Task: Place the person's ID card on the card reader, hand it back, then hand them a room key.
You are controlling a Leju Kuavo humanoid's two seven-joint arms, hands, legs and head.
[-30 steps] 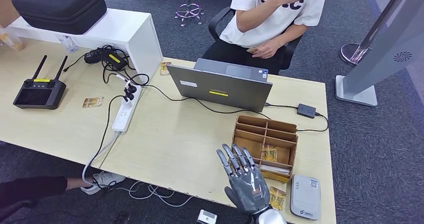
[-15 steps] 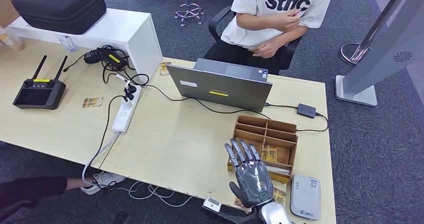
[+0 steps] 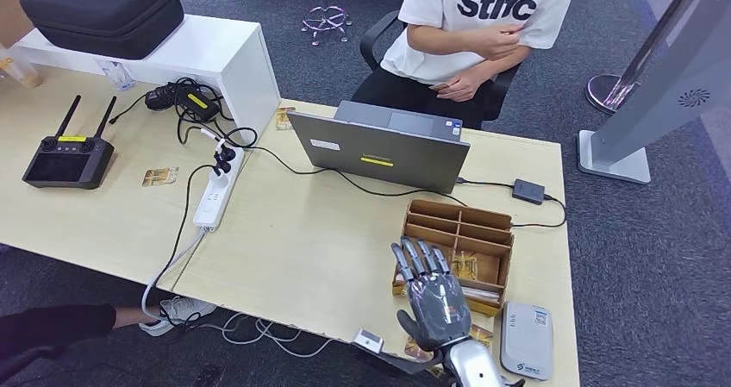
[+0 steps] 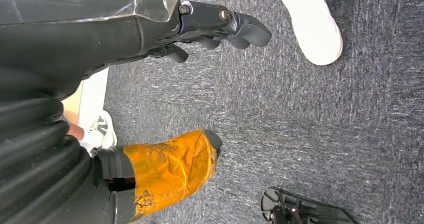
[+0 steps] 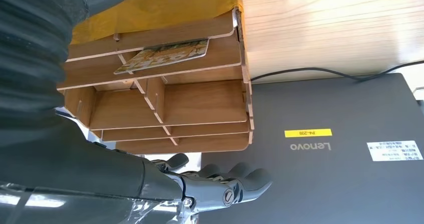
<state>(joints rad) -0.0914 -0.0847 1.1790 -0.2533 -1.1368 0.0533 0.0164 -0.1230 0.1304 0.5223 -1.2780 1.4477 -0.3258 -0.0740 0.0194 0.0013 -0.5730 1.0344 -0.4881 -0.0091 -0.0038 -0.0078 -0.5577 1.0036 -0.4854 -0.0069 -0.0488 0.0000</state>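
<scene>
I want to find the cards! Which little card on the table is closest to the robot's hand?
The patterned card inside the wooden organizer, right beside the right hand. The cards near the black controller and behind the laptop lie far off.

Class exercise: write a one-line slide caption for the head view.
Open right robot hand hovers beside a wooden card organizer near the card reader, while a seated person waits behind a laptop.

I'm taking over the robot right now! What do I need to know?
Right hand: open, holding nothing, hovering over the wooden organizer.
Left hand: hanging down by the floor, holding nothing.
Card reader: at the table's near right corner, nothing on it.
A card lies in one organizer slot; the person sits behind the laptop.
Done: nothing visible. Left: everything.
</scene>
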